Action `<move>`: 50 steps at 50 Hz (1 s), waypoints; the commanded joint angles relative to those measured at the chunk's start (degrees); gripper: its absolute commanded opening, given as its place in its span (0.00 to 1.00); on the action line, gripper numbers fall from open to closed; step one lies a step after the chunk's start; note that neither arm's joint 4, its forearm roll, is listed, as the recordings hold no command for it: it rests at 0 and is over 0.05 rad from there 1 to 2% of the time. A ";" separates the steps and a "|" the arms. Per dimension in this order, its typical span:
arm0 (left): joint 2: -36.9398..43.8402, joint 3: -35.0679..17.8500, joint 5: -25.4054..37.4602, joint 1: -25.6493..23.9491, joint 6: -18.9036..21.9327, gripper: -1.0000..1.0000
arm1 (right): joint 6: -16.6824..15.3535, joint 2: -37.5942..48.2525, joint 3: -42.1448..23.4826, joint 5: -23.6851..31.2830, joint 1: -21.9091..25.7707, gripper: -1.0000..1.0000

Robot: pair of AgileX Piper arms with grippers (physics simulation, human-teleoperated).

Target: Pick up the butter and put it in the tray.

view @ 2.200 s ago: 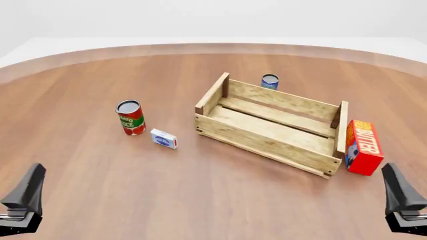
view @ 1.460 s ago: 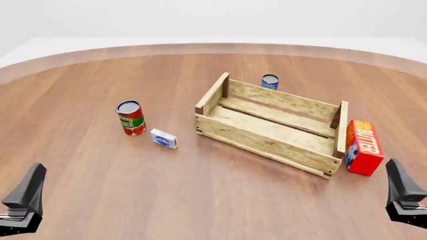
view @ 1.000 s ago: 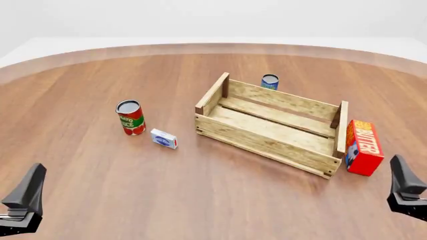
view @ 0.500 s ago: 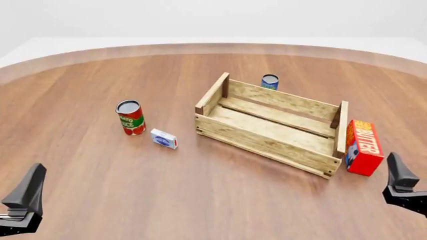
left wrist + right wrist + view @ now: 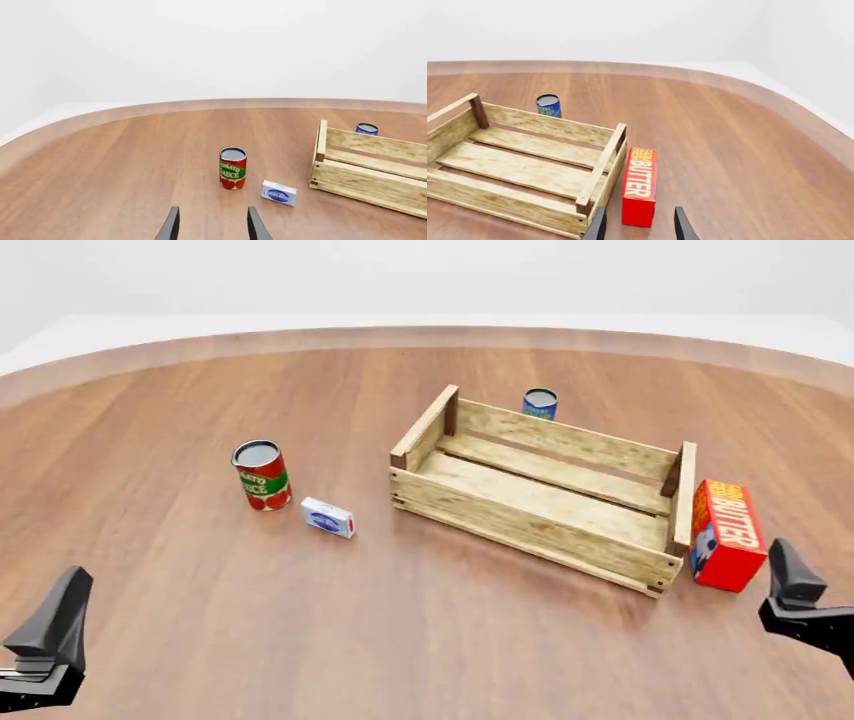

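Butter (image 5: 640, 185) just ahead of the right gripper (image 5: 638, 224), standing against the tray's (image 5: 602, 167) end wall; fingers parted, empty. Left gripper (image 5: 212, 225) likewise parted, empty. Risk: the finger nearer the tray may strike its slats, tipping the carton.

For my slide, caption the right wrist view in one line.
Open right tool hovers short of the butter, which stands beside the empty tray.

Round wooden table (image 5: 400, 640) carries: tray (image 5: 547, 525), butter (image 5: 727, 533) (just beside tray), tomato sauce can (image 5: 262, 475), small white-blue box (image 5: 327, 517), blue can (image 5: 539, 403), label unreadable, perhaps soup.
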 commanded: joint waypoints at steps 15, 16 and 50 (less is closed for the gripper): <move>0.00 0.00 0.00 0.00 0.00 1.00 | -0.16 12.26 0.00 -10.36 -0.44 1.00; 0.00 0.00 0.00 0.00 0.00 1.00 | -0.15 12.39 0.00 -10.49 -0.33 1.00; 0.00 0.00 0.00 0.00 0.00 1.00 | 0.24 27.73 -0.01 -24.35 -0.63 1.00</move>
